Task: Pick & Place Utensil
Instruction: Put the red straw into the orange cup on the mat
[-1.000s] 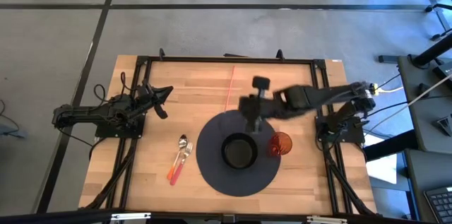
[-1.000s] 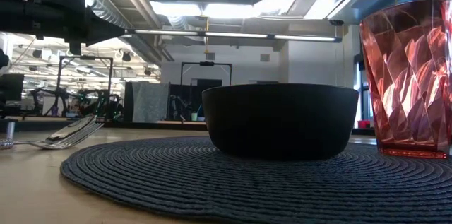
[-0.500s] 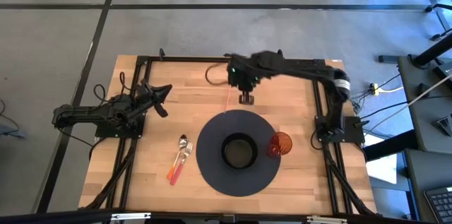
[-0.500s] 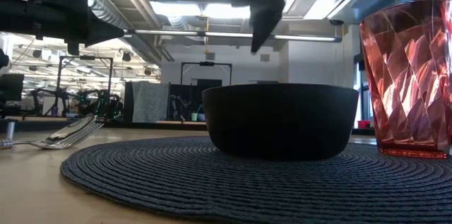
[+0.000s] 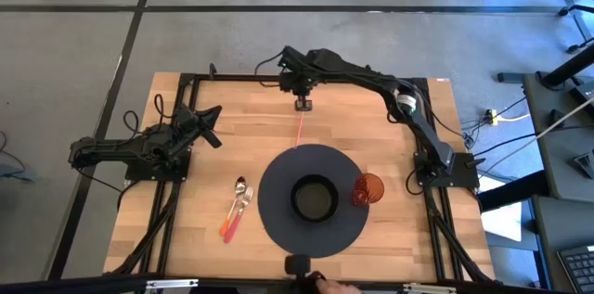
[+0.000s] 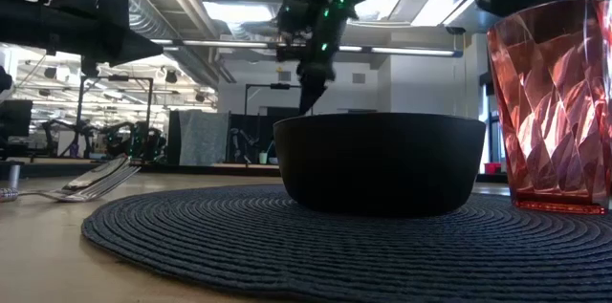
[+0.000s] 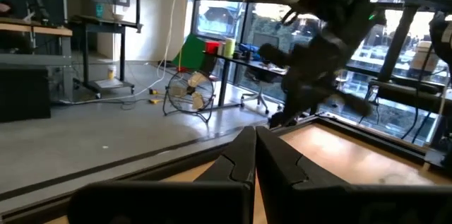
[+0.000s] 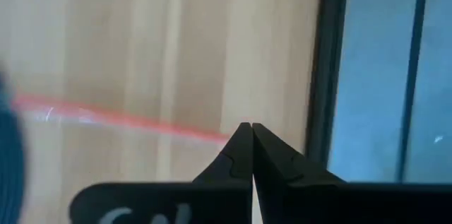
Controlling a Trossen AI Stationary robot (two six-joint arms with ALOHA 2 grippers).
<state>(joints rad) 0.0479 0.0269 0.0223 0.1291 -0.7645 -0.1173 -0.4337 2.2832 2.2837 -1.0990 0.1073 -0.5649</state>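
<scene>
A spoon and a fork with orange-red handles (image 5: 237,209) lie side by side flat on the wooden table, left of a round dark placemat (image 5: 278,224); the low view shows them at the left (image 6: 96,181). No gripper touches them. My right gripper (image 5: 303,104) is shut and hangs over the table's far part, pointing steeply down, well beyond the mat and far from the utensils. In its wrist view the shut tips (image 8: 246,128) hover over bare wood. My left gripper (image 5: 215,127) waits shut at the table's left side, pointing level (image 7: 255,133).
A black bowl (image 5: 315,198) sits in the middle of the placemat, with a red faceted cup (image 5: 368,188) at the mat's right edge. A red line (image 5: 300,127) runs along the wood under the right gripper. A black frame (image 5: 306,78) borders the table. A small dark object (image 5: 299,265) shows at the near edge.
My right gripper has swung from above the placemat's far edge toward the table's far edge and a little left, sinking and tipping down as it went; it stayed shut. My left gripper has turned slightly toward the far edge without shifting place. The utensils have not moved.
</scene>
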